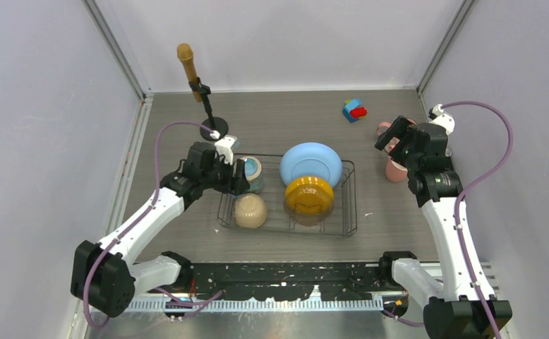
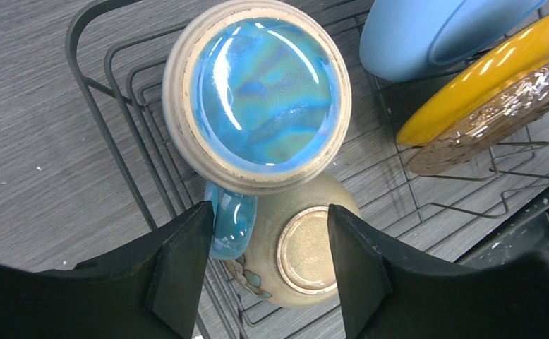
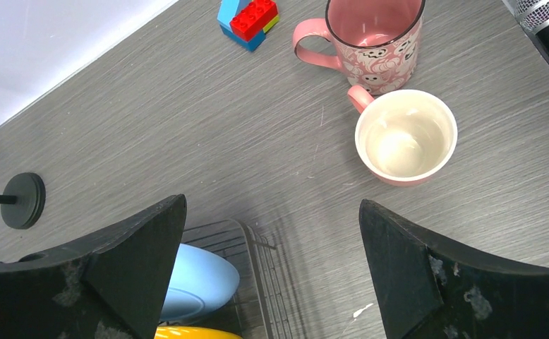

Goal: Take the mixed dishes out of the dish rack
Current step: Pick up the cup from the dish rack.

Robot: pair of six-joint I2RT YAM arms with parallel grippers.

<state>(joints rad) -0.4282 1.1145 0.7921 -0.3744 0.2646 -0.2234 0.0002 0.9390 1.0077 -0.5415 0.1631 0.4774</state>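
Viewing the bench [image 1: 286, 116] from above, left to right. A microphone stand [image 1: 200, 92] rises at the far left, outside the dish rack [image 1: 346, 215]. The dark wire rack lies at the middle of the bench.

The left tool [image 2: 270, 215] hangs over the rack's far-left corner. Its fingers stand apart and are clamped on nothing. The blue mug [image 2: 257, 95] sits in that corner, its glossy blue round face turned toward the wrist camera. The mug's handle lies between the fingers, close to the left one; contact cannot be judged.

Just nearer in the same left end is the beige bowl [image 2: 303, 247]. It rests upside down with its foot ring facing up, against the blue mug.

Right of centre, three dishes stand on edge among the upright dividers. The light-blue plate [image 1: 311, 164] is at the far side and the yellow plate [image 1: 308, 194] is directly in front of it, with a brown glassy dish in front of the yellow one.

Beyond the rack's far-right corner a red-and-blue toy block [image 1: 354, 109] lies on the bench.

Further right, outside the rack, two mugs stand upright on the bench just beside each other. These are the speckled pink mug [image 3: 377, 42] and the plain pink mug [image 3: 406, 134].

The right tool [image 3: 272, 208] hovers above the bench near these mugs, its fingers spread wide with nothing between them.
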